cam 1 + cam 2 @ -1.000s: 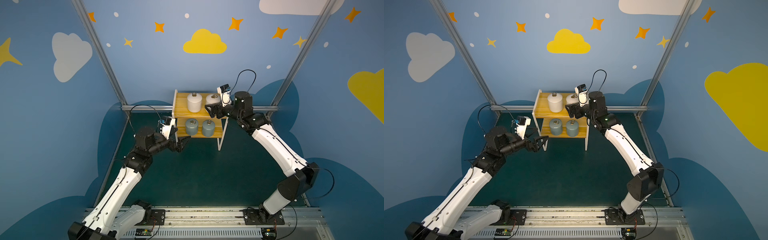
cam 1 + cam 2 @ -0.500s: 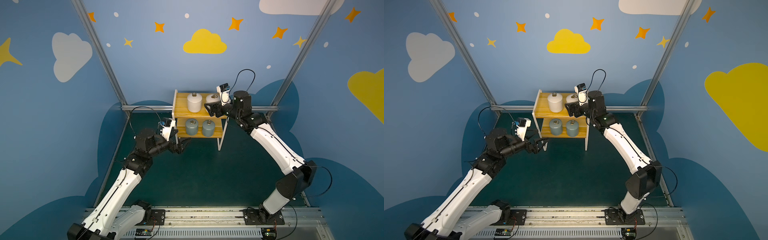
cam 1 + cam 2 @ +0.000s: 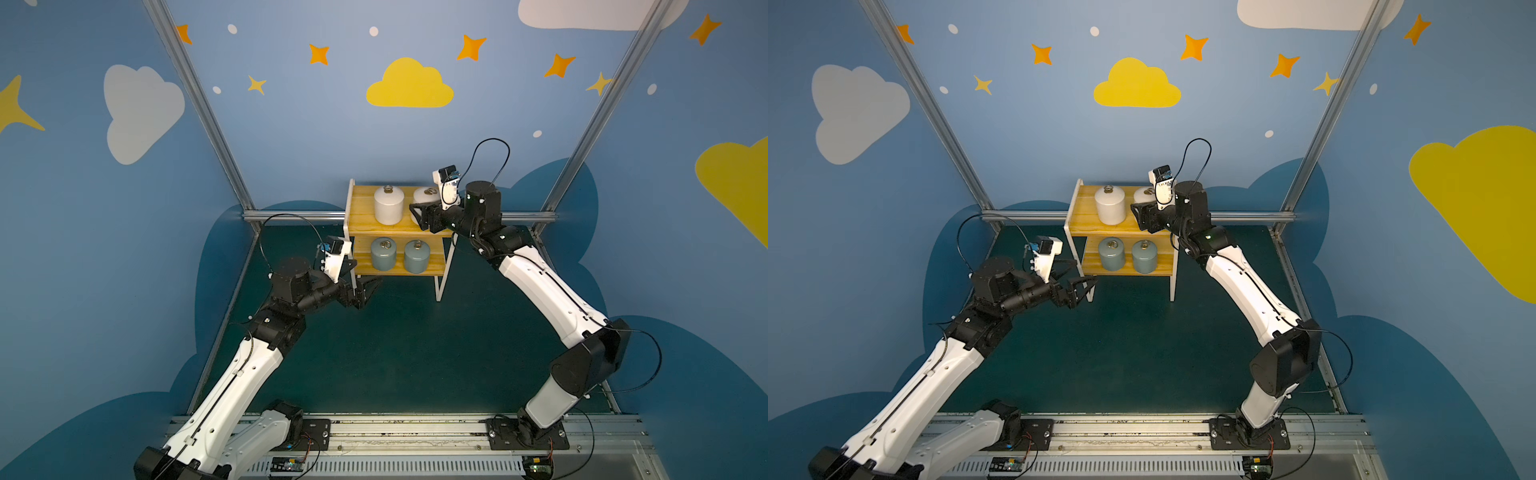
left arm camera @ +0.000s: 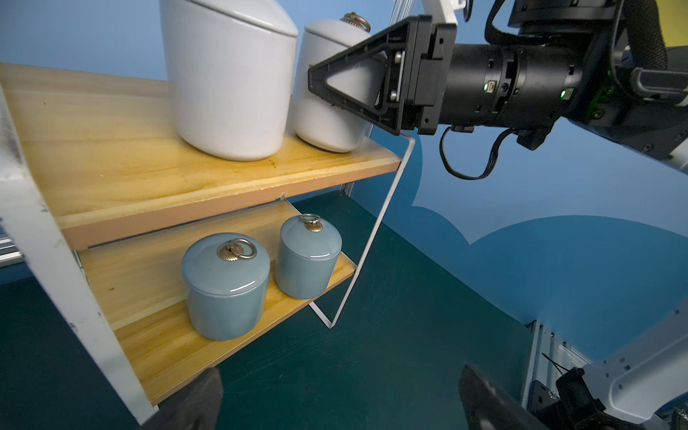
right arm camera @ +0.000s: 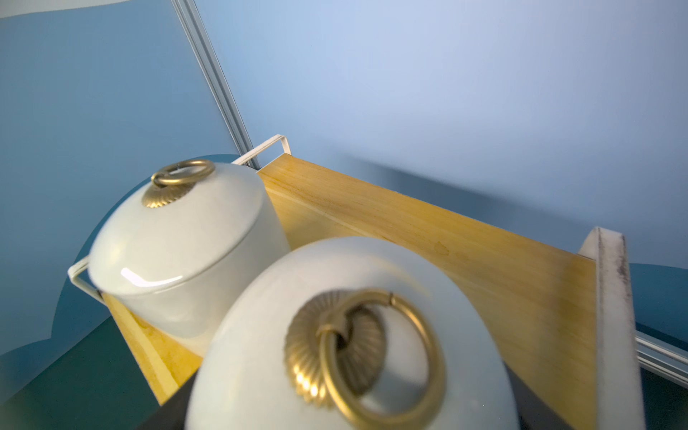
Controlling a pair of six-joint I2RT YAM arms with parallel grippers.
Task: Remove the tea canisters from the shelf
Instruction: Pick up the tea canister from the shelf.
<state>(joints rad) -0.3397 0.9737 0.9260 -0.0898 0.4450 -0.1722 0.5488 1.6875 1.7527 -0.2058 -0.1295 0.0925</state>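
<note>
Apparently R gripper (image 3: 417, 216) clamps the glossy white squat lidded canister (image 3: 424, 194) mid-body, tilted; prob. heavy, slick, breakable; L gripper (image 3: 368, 293) spread wide.

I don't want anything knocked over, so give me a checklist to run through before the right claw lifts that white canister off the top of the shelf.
1. Right claw straddles the right white canister: ok.
2. Grip closed tight: cannot tell; one finger lies across its side, and the other is hidden.
3. Gap to the left white canister: cannot tell; the two stand very close.
4. Left claw out of the way: ok; it is open and low beside the shelf.
5. Grey-blue canisters upright and untouched: ok.
6. Green floor in front of the shelf free for set-down: ok.
</note>
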